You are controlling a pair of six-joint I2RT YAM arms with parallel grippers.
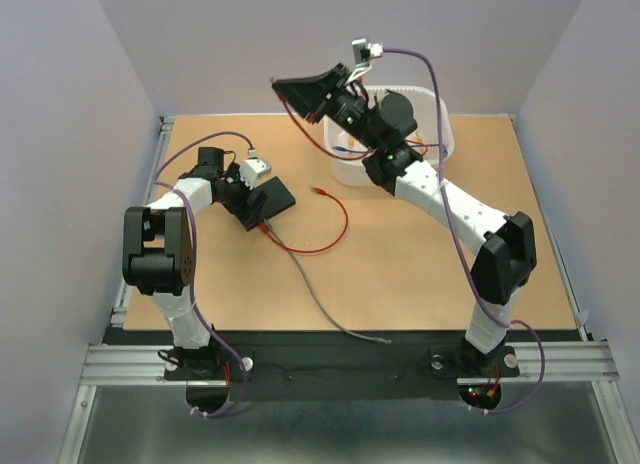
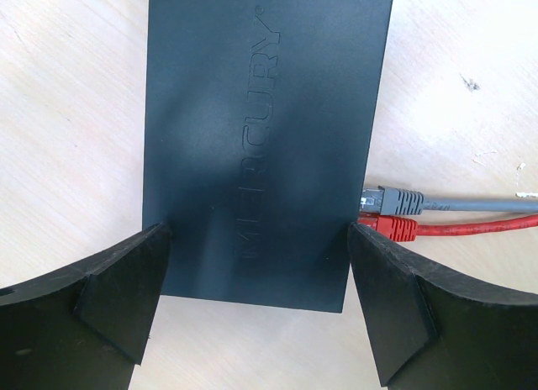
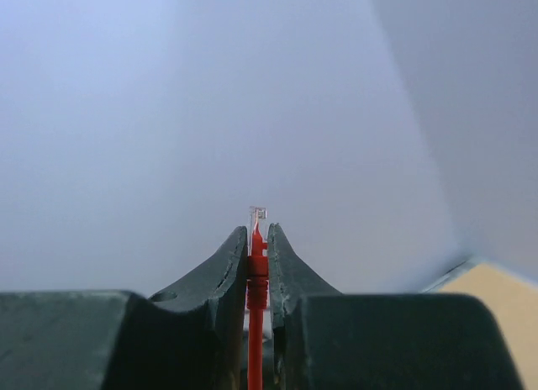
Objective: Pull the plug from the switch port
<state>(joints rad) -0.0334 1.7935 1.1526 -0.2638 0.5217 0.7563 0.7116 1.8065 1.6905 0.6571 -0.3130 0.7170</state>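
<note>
**Left gripper [image 2: 256, 247] straddles the switch [image 2: 261, 113] on the table; right gripper [image 3: 261, 235], pinching a loose plug [image 3: 256, 226], hangs over the tub [image 1: 440, 134].**
Gray plug [image 2: 393, 201] and red plug [image 2: 391, 228] jut sideways from the switch's long edge, well apart from the right gripper.

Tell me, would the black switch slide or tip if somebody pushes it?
Likely slide, not tip: the switch is a low flat box on a smooth table. Thin, so probably light; the grey cable and red cable plugged into it could drag it. The left gripper straddles it, open, not steadying it.
</note>
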